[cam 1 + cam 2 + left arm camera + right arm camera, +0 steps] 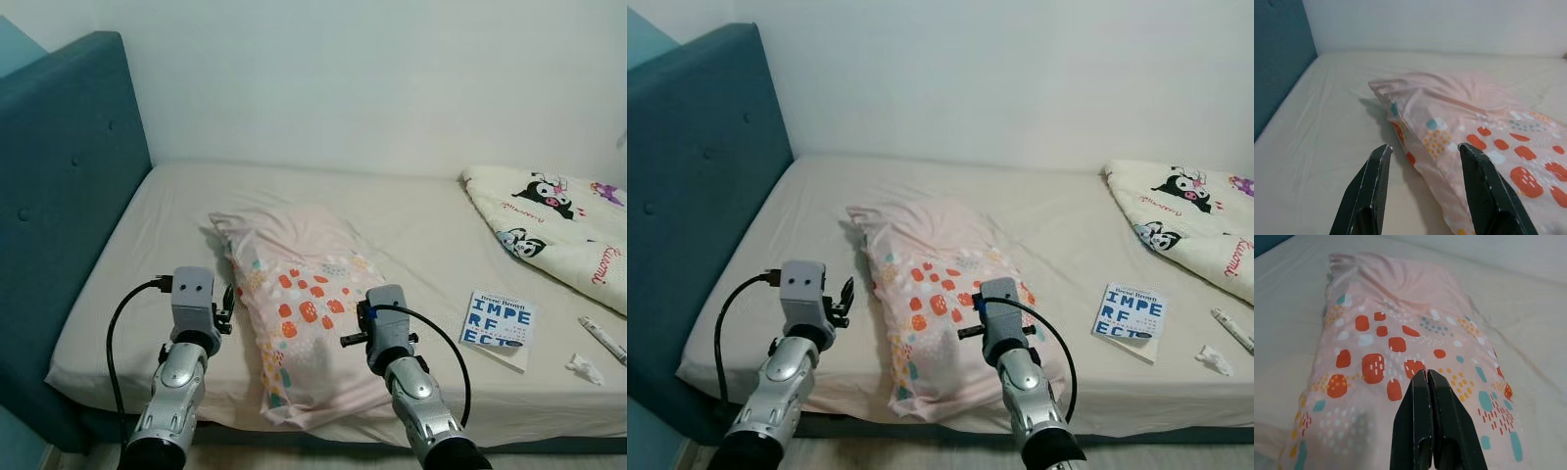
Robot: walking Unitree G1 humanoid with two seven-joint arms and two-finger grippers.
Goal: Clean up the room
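Observation:
A pink pillow (299,308) with orange, yellow and teal spots lies askew on the beige bed (127,264), its near end hanging slightly over the front edge. My left gripper (1425,149) is open, held high over the sheet just left of the pillow's left edge, with nothing between its fingers. My right gripper (1426,377) is shut and empty, hovering above the pillow's near right part. Both arms reach forward from the bottom of the eye views, the left wrist (193,294) beside the pillow and the right wrist (385,313) over it.
A teal headboard (69,166) closes the bed's left side, with a white wall behind. A cartoon-print blanket (554,220) is bunched at the right. Near the front right lie a blue-lettered book (498,323), a crumpled tissue (585,368) and a white tube (602,339).

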